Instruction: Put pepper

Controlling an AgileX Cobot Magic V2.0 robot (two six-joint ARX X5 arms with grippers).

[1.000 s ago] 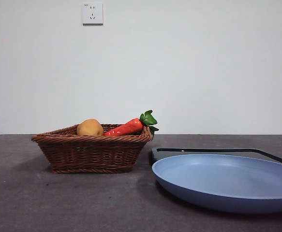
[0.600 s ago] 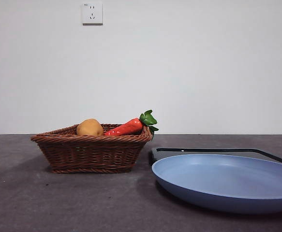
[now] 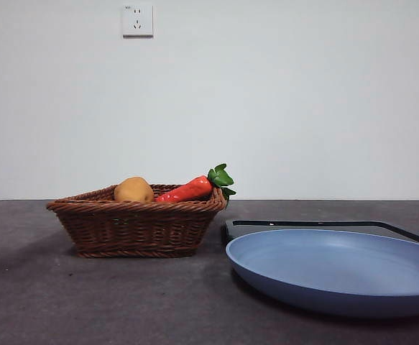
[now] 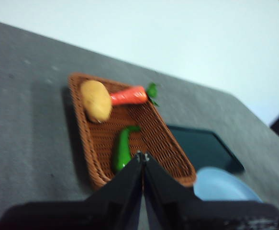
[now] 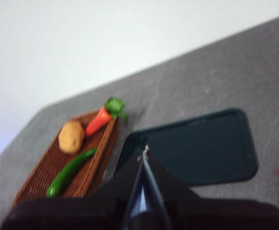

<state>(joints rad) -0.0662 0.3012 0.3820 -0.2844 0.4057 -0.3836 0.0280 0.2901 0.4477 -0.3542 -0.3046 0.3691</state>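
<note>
The pepper (image 4: 121,150) (image 5: 68,172), long, slim and dark green, lies inside the brown wicker basket (image 3: 101,215) (image 4: 96,158) (image 5: 34,184); the front view hides it behind the basket wall. My left gripper (image 4: 142,155) is shut and is held up short of the basket, on the near side, pointing nearly level toward it. Held up on the near side, short of the dark tray (image 5: 201,148), my right gripper (image 5: 143,152) is shut too, empty and well apart from the basket. Neither gripper shows in the front view.
A tan potato (image 3: 134,190) (image 4: 96,100) and a red-orange carrot with green leaves (image 3: 191,188) (image 4: 129,96) share the basket. A blue plate (image 3: 338,269) sits at the front right, partly over the dark flat tray (image 3: 317,224). A wall socket (image 3: 137,20) is behind.
</note>
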